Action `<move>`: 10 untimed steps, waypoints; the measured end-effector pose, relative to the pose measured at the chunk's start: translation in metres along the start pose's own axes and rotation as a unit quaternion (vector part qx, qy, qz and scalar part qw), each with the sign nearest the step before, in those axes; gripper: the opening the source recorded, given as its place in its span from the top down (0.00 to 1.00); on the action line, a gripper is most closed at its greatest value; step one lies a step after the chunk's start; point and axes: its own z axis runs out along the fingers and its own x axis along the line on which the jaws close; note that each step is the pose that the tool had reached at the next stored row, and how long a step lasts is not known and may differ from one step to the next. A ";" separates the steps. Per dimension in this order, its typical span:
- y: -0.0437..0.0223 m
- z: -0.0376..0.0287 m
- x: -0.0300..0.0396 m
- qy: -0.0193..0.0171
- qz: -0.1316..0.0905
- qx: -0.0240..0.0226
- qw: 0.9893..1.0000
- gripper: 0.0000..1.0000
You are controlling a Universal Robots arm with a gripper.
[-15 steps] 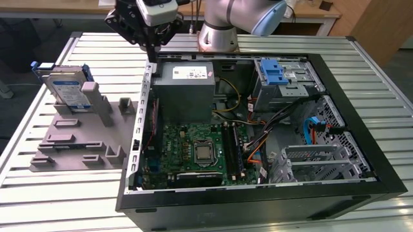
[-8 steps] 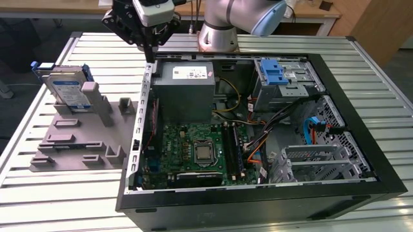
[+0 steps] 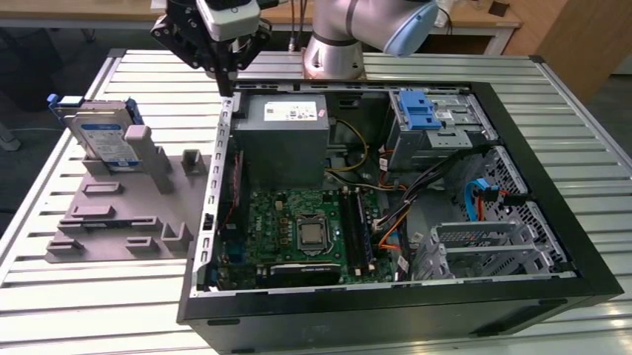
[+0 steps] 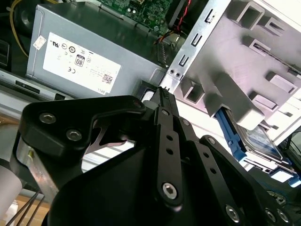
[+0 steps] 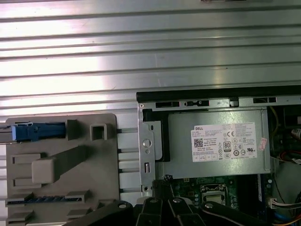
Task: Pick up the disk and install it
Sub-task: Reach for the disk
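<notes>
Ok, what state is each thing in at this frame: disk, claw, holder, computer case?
disk: standing on edge in the grey holder, not picked up.
claw: shut, holding nothing, over the case's corner by the power supply.
grey holder: lying flat on the table, carrying the disk.
computer case: lying on its side, side panel off, insides exposed.

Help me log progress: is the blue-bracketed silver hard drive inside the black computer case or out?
Out. The blue-bracketed silver hard drive stands on edge in the grey plastic holder, outside the black computer case.
</notes>
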 end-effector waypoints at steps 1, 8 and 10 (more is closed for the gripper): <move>0.0000 0.0001 0.0007 0.000 0.000 0.000 1.000 0.89; -0.0003 0.0005 0.0049 0.000 0.000 0.000 1.000 0.89; -0.0003 0.0007 0.0061 0.000 0.000 0.000 1.000 0.89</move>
